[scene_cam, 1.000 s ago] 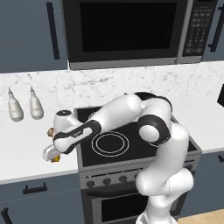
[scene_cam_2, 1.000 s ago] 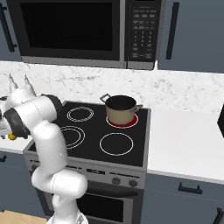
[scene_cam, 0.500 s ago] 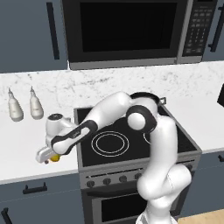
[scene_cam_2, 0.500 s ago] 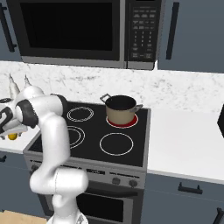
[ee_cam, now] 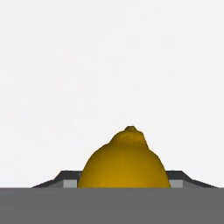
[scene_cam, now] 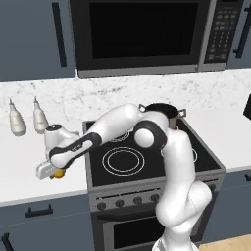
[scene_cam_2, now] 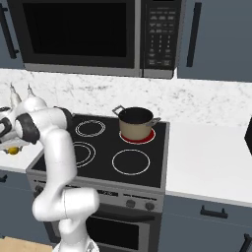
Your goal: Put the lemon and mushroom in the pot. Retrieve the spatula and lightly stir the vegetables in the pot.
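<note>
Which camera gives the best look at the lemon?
The hand view: the lemon sits large and close between the finger tips. In the left base view it's a small yellow spot under the gripper; the right base view shows a sliver at the edge.

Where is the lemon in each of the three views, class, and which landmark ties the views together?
Left base view: lemon at lower left, on the counter under the gripper.
Right base view: at the far left edge, beside the stove.
Hand view: bottom centre, between the jaws.
Shared landmark: the gripper directly over the lemon.
</note>
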